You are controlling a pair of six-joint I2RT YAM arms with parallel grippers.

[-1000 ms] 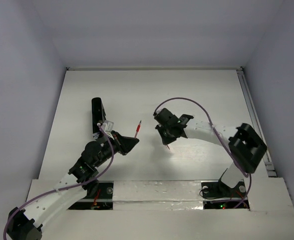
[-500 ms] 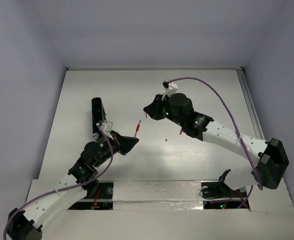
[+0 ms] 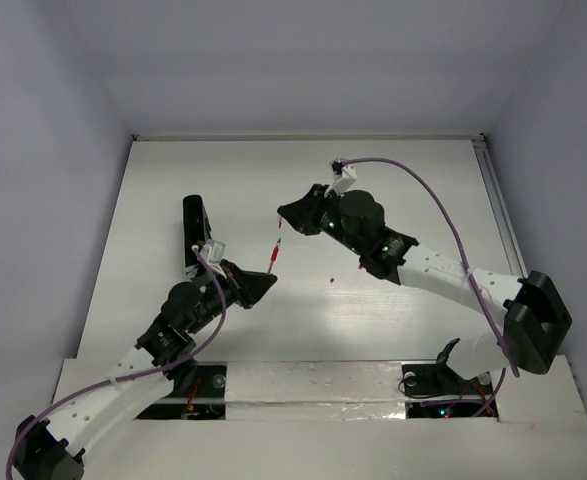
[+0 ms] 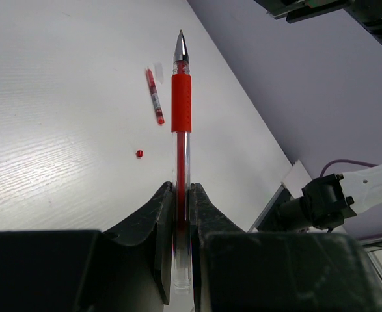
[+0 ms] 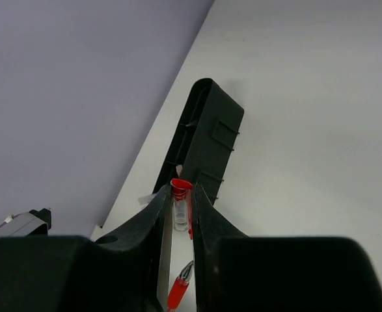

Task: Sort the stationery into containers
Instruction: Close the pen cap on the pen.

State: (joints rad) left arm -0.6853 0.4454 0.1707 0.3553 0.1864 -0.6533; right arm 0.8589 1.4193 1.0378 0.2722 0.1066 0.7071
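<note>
R gripper [image 5: 179, 193], clamped on pen cap [image 5: 181, 187], has swung over from mid-table to L gripper [image 4: 181, 195], which grasps red pen [image 4: 181, 104] aloft. Cap's near tip; capping prob next, then black box [image 5: 207, 140].

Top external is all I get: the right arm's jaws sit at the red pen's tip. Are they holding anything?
Observer: Yes. In the right wrist view, the right gripper has its jaws shut on a small clear cap with a red end.
Operator: Is it on the pen?
Observer: No. The red pen shows its tip apart from the cap.
Operator: And the left side's hold?
Observer: In the left wrist view, the left gripper has its jaws clamped on the pen's clear barrel, behind the red grip.
</note>
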